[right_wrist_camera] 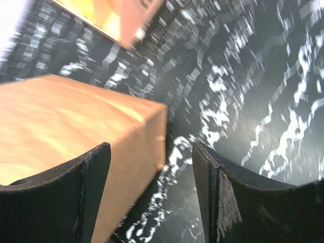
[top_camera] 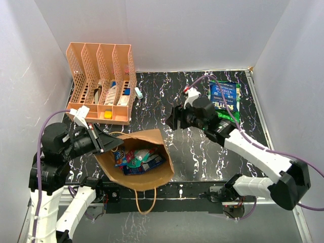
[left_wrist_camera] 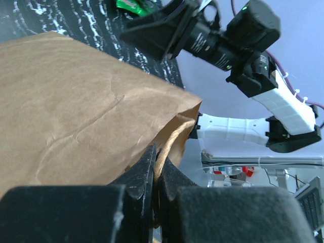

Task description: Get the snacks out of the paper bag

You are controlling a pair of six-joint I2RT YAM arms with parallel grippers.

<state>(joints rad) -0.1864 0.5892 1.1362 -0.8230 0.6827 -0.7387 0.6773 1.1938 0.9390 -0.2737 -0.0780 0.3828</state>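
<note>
The brown paper bag [top_camera: 149, 178] lies on the black marbled table with its mouth open upward, and several small snacks [top_camera: 139, 158] in blue, teal and red show inside. My left gripper [top_camera: 108, 143] is shut on one of the bag's handles; in the left wrist view its jaws [left_wrist_camera: 158, 163] pinch the paper handle of the bag [left_wrist_camera: 76, 111]. A large green snack packet [top_camera: 225, 99] lies flat at the back right. My right gripper [top_camera: 175, 119] hangs open and holds nothing, just beyond the bag's far right corner. In the right wrist view the bag [right_wrist_camera: 66, 116] sits to the left of the right gripper [right_wrist_camera: 152, 150].
An orange perforated file organizer [top_camera: 104, 83] with small stationery stands at the back left, close behind the bag; its corner shows as the organizer [right_wrist_camera: 111, 15] in the right wrist view. White walls close in the table on three sides. The bag's other handle [top_camera: 144, 201] hangs over the near edge.
</note>
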